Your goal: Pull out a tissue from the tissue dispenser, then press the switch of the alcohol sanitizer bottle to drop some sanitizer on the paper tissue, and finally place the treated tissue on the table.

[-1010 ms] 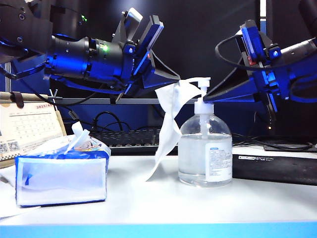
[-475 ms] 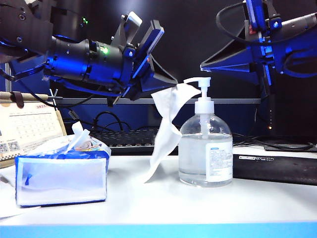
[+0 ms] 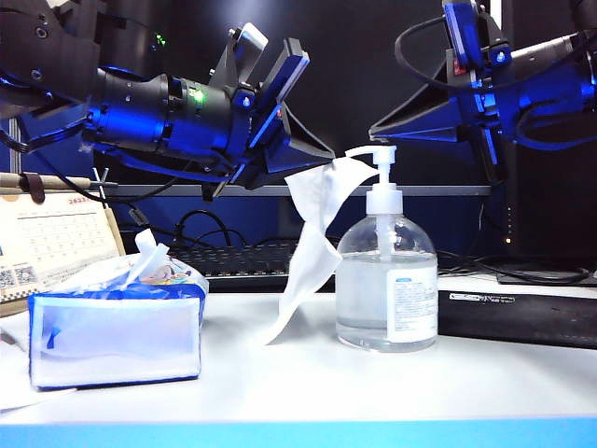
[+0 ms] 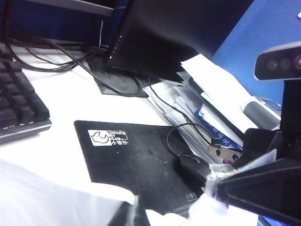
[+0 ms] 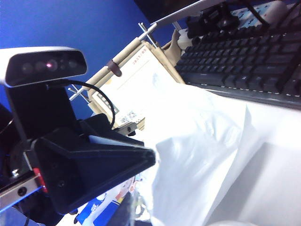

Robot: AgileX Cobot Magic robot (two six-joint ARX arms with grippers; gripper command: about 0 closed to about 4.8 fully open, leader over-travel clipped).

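The right gripper (image 3: 378,129), jaws' state unclear, has risen above the switch (image 3: 375,159), unpressed, while the left gripper (image 3: 328,155) stays clamped on the tissue (image 3: 312,247) beside it.

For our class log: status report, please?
Left end effector shut on tissue beside bottle. Right end effector above pump, grip unclear. Nothing in the way.

Clear glossy plastic alcohol sanitizer bottle (image 3: 386,289)

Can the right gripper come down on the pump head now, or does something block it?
Probably yes. The right gripper hangs just above the switch with open air between. The tissue, held by the left gripper, hangs beside the nozzle, not over the top.
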